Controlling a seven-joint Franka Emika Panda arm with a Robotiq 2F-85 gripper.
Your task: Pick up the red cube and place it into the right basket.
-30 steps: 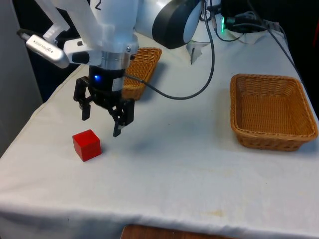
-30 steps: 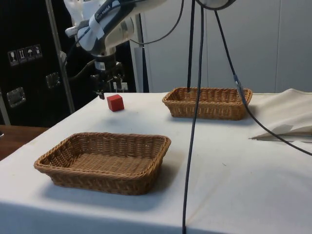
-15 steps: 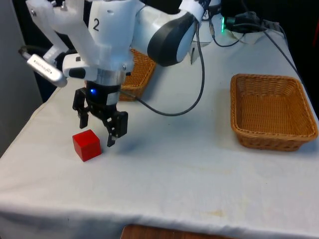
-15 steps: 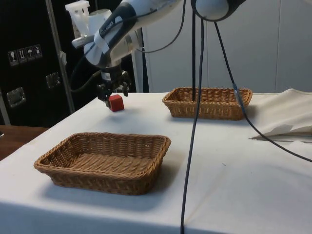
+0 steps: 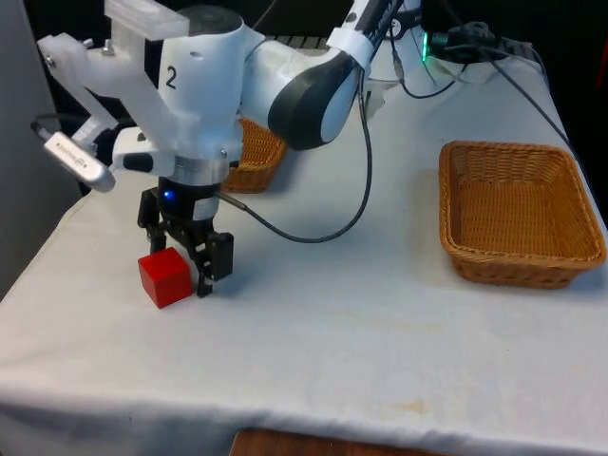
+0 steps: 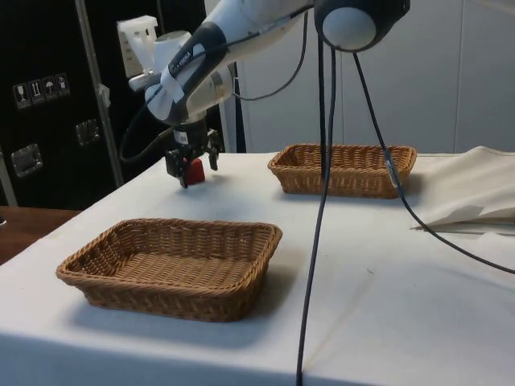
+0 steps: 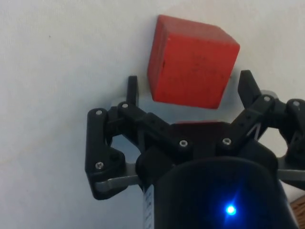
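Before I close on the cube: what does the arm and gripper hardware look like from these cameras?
The arm has glossy white rounded shells with a dark grey band at one joint. A black cable loops from it across the white cloth. The gripper is black, with two fingers on bolted linkage bars whose silver screw heads show in the wrist view.

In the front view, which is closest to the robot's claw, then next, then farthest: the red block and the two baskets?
From the gripper:
1. Red cube, between the open fingers.
2. Basket behind the arm, partly hidden.
3. Basket on the front view's right, across the table.
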